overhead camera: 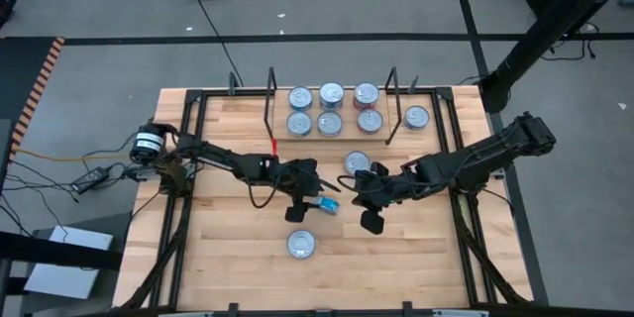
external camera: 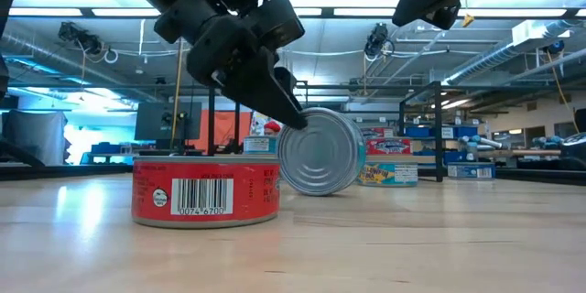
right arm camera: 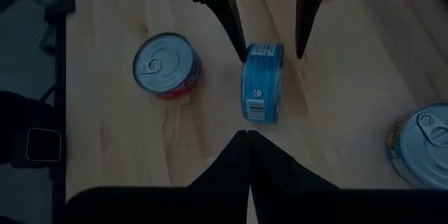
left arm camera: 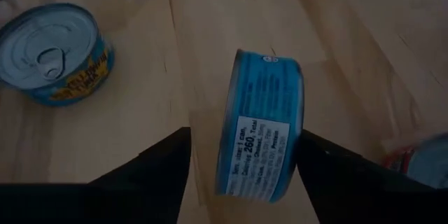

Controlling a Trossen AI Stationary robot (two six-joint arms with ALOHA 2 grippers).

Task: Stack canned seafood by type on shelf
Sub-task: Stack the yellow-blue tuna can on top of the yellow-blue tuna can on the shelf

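While the flat round blue-labelled tin point(right arm camera: 262, 82) stands on its edge on the light wooden table point(overhead camera: 228, 258), we have the left gripper point(overhead camera: 315, 201) spread wide with one dark finger on either side of it, and as far as we can tell the fingers are not yet pressing on the tin. We judge the step in hand to be taking hold of this tin, so we should close squarely on its two flat faces, slowly, since a tin on its rim will likely roll or tip if one finger meets it first. The right gripper point(overhead camera: 374, 201) hangs just beside it on the other side, fingers shut together and holding nothing; we would draw it back before lifting, because it sits close to the path. The shelf point(overhead camera: 337, 137), the stretch of board between two thin black wire uprights at the far side of the table, already carries six silver-lidded tins point(overhead camera: 333, 109) in two rows, and one more tin point(overhead camera: 417, 116) sits just outside the right-hand upright. Near the grippers we see a teal-sided tin point(overhead camera: 357, 162) lying flat between them and the shelf, which stands in the straight way to the shelf, and a red-labelled tin point(overhead camera: 302, 245) lying flat on the near side, well clear of that route.
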